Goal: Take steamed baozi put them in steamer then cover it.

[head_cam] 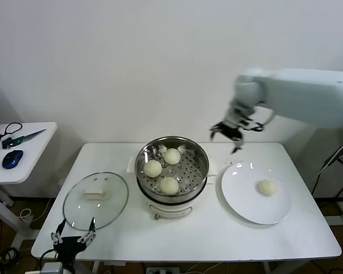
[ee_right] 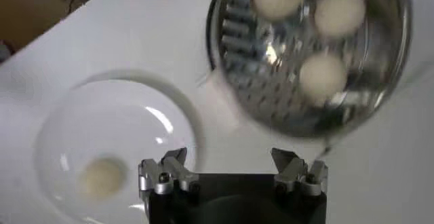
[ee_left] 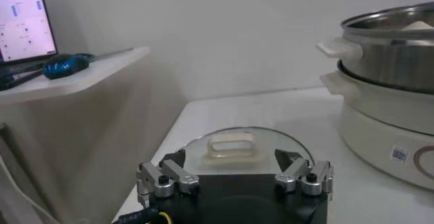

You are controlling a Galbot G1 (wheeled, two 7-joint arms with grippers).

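**Steel pot holds three buns, one left on the plate**

Steel and shiny, the steamer (head_cam: 172,169) sits mid-desk with three steamed baozi (head_cam: 169,185) on its perforated tray; the fourth baozi (head_cam: 267,187) lies on the white plate (head_cam: 243,200) to the robot's right. The right pincer (head_cam: 228,132) hangs empty with its fingers spread wide, high above the desk (head_cam: 217,234) between pot and plate. The likely step is fetching the last bun: it should come down directly over it, straddle it evenly and close gently, since soft dough may squash or roll. The left pincer (head_cam: 74,238) rests spread wide and empty at the desk's near edge, just beside the cover (head_cam: 95,200), which lies flat, handle up.

The right wrist view is blurred, the steamer's base is mostly hidden beneath the pot, and the left arm is cut off.
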